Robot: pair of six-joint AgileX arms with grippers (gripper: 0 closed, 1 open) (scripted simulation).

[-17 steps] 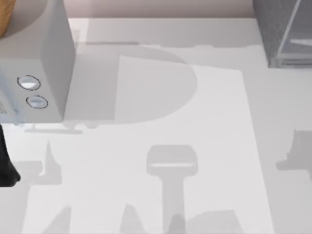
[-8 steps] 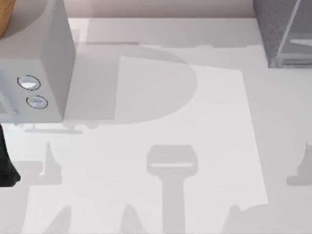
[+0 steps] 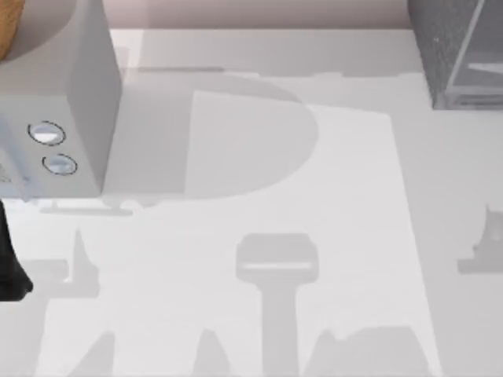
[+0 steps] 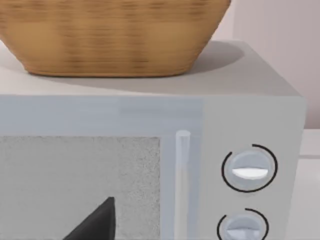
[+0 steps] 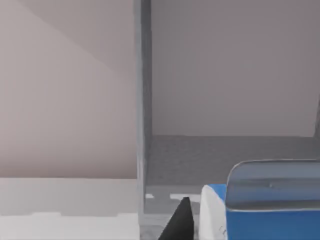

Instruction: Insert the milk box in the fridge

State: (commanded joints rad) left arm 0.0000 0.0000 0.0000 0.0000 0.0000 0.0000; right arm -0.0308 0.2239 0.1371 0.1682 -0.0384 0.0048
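Right claw [image 5: 186,220] w/ milk box [image 5: 265,210] at the fridge [image 5: 142,125] opening; grip state unclear. Carton likely light, crushable: hold flat sides, gently.

A rendered kitchen-like setting: on a pale desk [image 3: 259,157] stand a light grey microwave [image 3: 71,94] with two round dials and a woven basket [image 4: 110,35] on top, and a dark speckled fridge [image 3: 452,47] at the right.
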